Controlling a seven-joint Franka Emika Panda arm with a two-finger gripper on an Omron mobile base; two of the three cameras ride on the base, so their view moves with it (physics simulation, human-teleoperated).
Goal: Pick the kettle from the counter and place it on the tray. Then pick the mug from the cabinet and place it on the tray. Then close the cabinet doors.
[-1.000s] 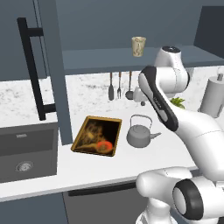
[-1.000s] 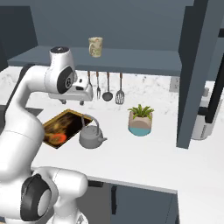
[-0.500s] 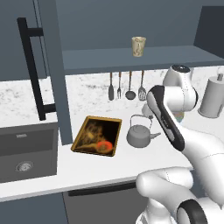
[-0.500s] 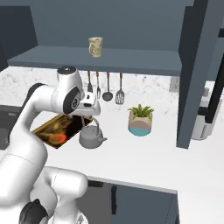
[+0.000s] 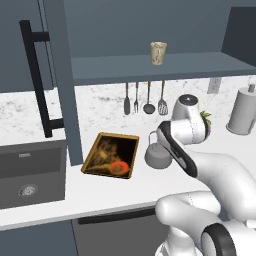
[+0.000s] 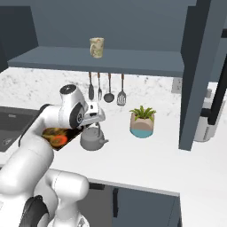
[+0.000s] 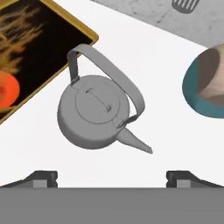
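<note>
The grey kettle (image 7: 94, 111) stands upright on the white counter (image 7: 144, 52), just right of the tray (image 7: 87, 33), with its spout pointing away from the tray. My gripper (image 7: 111, 177) hovers above it, open, with nothing between the fingertips (image 7: 43, 177). From the base views the kettle (image 5: 156, 156) (image 6: 92, 139) sits under my bent arm, beside the gold-rimmed tray (image 5: 131, 155). The cream mug (image 5: 158, 52) (image 6: 97, 47) rests on the shelf of the cabinet (image 5: 150, 67). Both cabinet doors (image 5: 35, 75) (image 6: 197, 75) stand swung open.
A teal plant pot (image 6: 142, 122) (image 7: 205, 87) stands close to the kettle's right. Utensils (image 5: 148, 97) hang on the back wall. A dark sink (image 5: 30, 175) lies left of the tray, and a paper-towel roll (image 5: 242, 110) stands far right.
The arm has swung down from shelf height to just over the kettle, and the jaws have spread a little wider. Kettle, tray and mug have stayed put.
</note>
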